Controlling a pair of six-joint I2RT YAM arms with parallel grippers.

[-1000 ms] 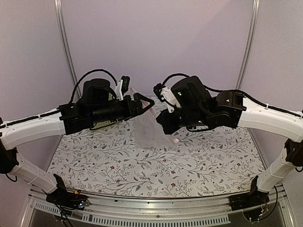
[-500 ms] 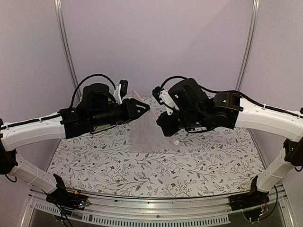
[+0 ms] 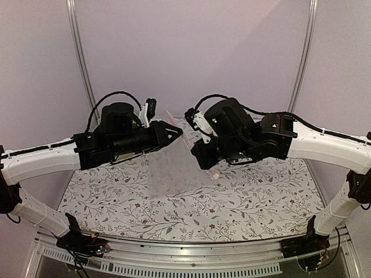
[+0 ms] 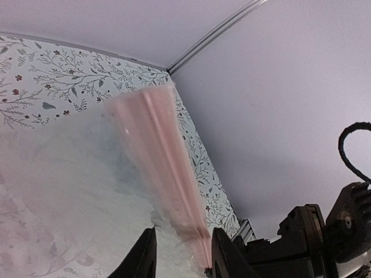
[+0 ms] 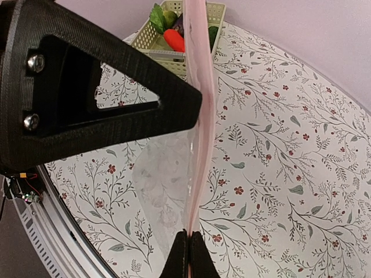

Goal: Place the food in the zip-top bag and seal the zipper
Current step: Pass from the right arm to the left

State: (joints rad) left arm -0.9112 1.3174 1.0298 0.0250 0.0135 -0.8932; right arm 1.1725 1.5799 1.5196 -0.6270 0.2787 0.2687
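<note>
The zip-top bag [image 5: 162, 179] hung mid-air between the arms. The right gripper [image 5: 189, 255] was pinched tight on its zipper [image 4: 156, 150], the left gripper [image 4: 182, 258] narrow astride that strip, a gap showing. The food [image 5: 174, 39] sat in the basket [image 5: 214, 11], leftward — none bagged, sealing undone.

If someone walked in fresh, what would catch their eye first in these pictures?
The clear zip-top bag hangs in mid-air between both arms, above the floral table. The right end effector pinches its pink zipper, while the left end effector straddles that strip. The food sits in a pale green basket by the wall.
</note>
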